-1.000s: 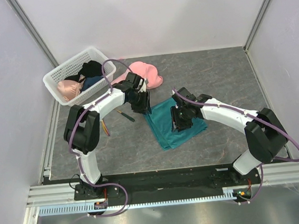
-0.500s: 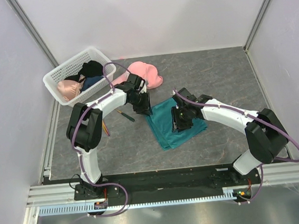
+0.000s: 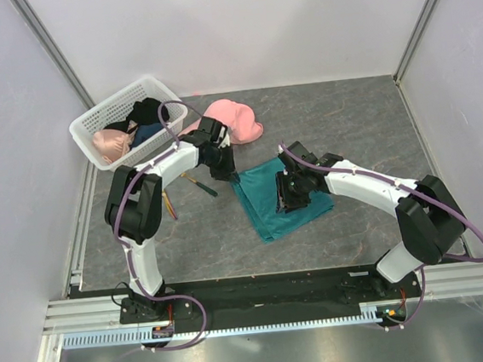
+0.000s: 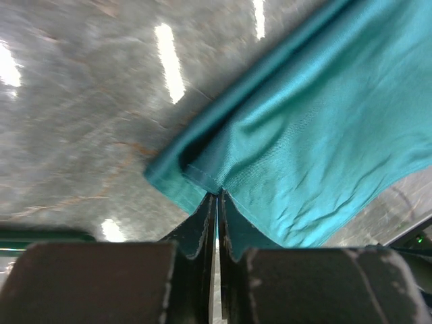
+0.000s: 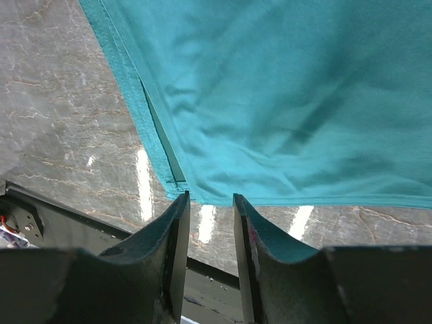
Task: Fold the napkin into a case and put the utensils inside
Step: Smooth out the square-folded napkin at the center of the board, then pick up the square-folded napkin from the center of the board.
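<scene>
Napkin [image 3: 266,214] — teal-green cloth, plain, folded in layers, lying flat mid-table [image 3: 355,119].
Left gripper [image 4: 217,200] — jaws pressed together, pinching the napkin's hemmed corner.
Right gripper [image 5: 210,200] — jaws slightly spread, tips at a napkin edge, clamping nothing.
Utensils: fork [image 3: 201,186] and purple-and-orange piece [image 3: 169,205], both on the table left of the napkin.
</scene>
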Controlling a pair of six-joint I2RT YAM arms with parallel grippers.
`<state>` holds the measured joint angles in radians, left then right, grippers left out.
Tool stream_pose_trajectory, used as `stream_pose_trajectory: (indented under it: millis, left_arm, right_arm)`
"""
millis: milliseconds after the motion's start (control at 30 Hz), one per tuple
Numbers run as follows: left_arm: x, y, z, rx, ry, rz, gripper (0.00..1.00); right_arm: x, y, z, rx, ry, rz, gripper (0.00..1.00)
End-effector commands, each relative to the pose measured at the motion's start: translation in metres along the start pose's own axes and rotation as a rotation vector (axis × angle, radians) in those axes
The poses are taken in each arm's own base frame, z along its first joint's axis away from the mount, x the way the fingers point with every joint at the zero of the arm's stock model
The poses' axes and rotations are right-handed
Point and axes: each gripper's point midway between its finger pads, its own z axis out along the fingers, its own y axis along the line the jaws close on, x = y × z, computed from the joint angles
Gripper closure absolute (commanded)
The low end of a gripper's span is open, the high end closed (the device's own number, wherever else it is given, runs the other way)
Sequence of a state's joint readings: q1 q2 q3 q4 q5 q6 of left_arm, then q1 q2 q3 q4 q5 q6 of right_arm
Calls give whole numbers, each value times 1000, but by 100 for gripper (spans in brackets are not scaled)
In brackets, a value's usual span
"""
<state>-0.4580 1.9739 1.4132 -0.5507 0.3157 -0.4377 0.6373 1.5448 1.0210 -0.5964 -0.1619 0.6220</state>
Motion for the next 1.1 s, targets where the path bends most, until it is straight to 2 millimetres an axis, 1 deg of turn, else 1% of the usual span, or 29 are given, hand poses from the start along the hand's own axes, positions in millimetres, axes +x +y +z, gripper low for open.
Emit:
stream_pose_trajectory:
  millis: [0, 33, 167, 200, 267, 300, 333, 367, 400, 433, 500, 533, 567, 600, 633, 667, 700, 733, 767, 800, 833, 900, 933, 1000, 1067]
  left_arm:
    - [-30, 2, -17, 30, -92, -48, 95]
    - [-30, 0, -17, 50, -85, -54, 95]
    - [-32, 2, -17, 94, -72, -96, 96]
    - [-34, 5, -16, 91, -78, -106, 96]
    - [-35, 6, -14, 99, -73, -115, 96]
    - [-36, 7, -14, 103, -71, -120, 96]
    - [-35, 5, -12, 116, -63, -122, 95]
    - [-34, 4, -12, 123, -58, -121, 90]
    - [-34, 3, -12, 130, -54, -120, 87]
    - [-33, 3, -14, 131, -55, -121, 85]
    - [-32, 3, -18, 126, -64, -115, 78]
    - [-31, 7, -20, 102, -75, -108, 75]
    - [-33, 8, -27, 87, -89, -101, 71]
    - [-33, 12, -30, 59, -99, -90, 70]
    - [-37, 12, -37, 51, -118, -83, 68]
    - [-36, 15, -42, 37, -118, -82, 67]
    - [-38, 18, -45, 18, -128, -78, 67]
    - [-38, 19, -48, 11, -135, -78, 66]
    - [-40, 19, -56, 8, -148, -79, 66]
    - [-41, 22, -60, -5, -157, -83, 66]
    - [-41, 23, -63, -9, -161, -89, 66]
    - [-41, 25, -70, -10, -167, -97, 66]
    - [-40, 26, -71, -10, -166, -101, 66]
    - [-40, 27, -75, -8, -166, -106, 66]
    - [-39, 29, -76, -9, -163, -113, 68]
  right_arm:
    - [-1, 7, -1, -39, -11, 10, 61]
    - [-1, 8, -1, -44, -10, 8, 61]
    - [2, 12, 7, -44, 18, -15, 61]
    - [1, 16, 8, -50, 17, -21, 61]
    - [4, 20, 12, -48, 34, -34, 61]
    - [2, 25, 12, -55, 30, -39, 61]
    - [3, 29, 13, -61, 33, -50, 61]
    - [5, 30, 17, -55, 44, -60, 61]
    - [2, 34, 16, -61, 38, -71, 61]
    - [5, 39, 17, -62, 42, -95, 61]
    - [1, 43, 18, -39, 31, -129, 61]
    - [4, 48, 19, -36, 33, -153, 60]
    - [4, 51, 21, -25, 42, -164, 60]
    - [3, 52, 23, -6, 36, -182, 60]
    - [9, 56, 28, 10, 52, -205, 59]
    - [7, 61, 26, 19, 46, -220, 58]
    - [8, 63, 26, 40, 40, -235, 57]
    - [12, 64, 31, 66, 42, -257, 56]
    - [11, 67, 30, 75, 40, -272, 56]
    - [12, 68, 30, 88, 39, -279, 56]
    - [18, 69, 34, 95, 55, -298, 56]
    - [18, 70, 35, 123, 47, -325, 56]
    - [22, 70, 38, 136, 58, -351, 56]
    - [23, 72, 39, 154, 61, -374, 57]
    - [29, 73, 42, 168, 74, -402, 59]
